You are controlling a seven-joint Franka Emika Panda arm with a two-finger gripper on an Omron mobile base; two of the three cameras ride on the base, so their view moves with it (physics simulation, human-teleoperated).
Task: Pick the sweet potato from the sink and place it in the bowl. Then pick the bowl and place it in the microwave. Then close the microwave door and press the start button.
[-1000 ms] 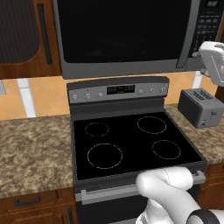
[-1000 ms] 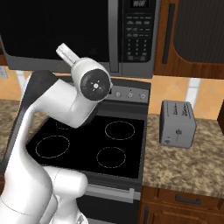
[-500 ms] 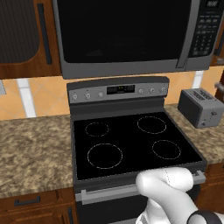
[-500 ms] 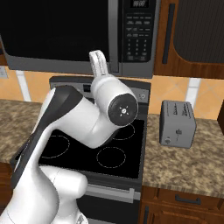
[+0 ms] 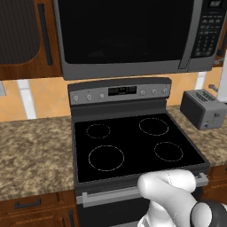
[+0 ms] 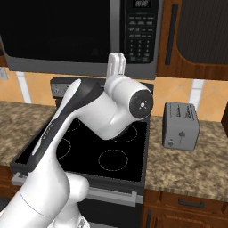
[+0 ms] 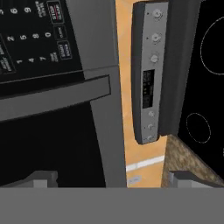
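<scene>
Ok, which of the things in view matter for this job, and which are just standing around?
For the job:
- microwave
- microwave door, shut
- button panel
- gripper, open

Just there:
- stove
- toaster
- granite counter
- wooden cabinets

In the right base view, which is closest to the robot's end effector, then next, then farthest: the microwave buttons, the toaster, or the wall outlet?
From the end effector:
1. The microwave buttons, just behind it, up and to the right.
2. The toaster, lower down on the right counter.
3. The wall outlet, far off at the left edge.
</scene>
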